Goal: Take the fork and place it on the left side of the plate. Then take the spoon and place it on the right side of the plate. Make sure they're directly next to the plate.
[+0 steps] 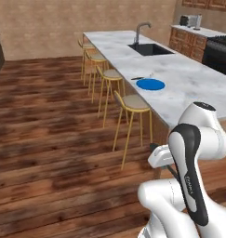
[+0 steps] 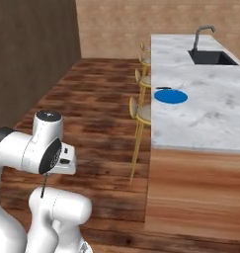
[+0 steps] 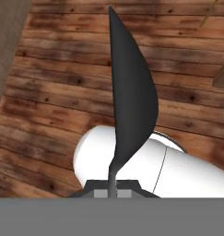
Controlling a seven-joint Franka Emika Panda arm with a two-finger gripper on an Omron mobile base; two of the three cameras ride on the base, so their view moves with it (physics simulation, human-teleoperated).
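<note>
The pincer (image 3: 114,183) is hanging over brown plank floor, its jaws closed on a dark spoon. Ahead, stools (image 1: 133,103) are lining a marble counter (image 1: 189,88). Well ahead, the blue plate (image 1: 150,84) is lying there; just beyond it a thin dark utensil (image 1: 137,78), too small to identify, is lying left-to-right.

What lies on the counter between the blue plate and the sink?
Bare marble, apart from small utensils at the plate's far edge, seen in the left base view.

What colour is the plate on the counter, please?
The plate is plain bright blue; it shows best in the right base view.
</note>
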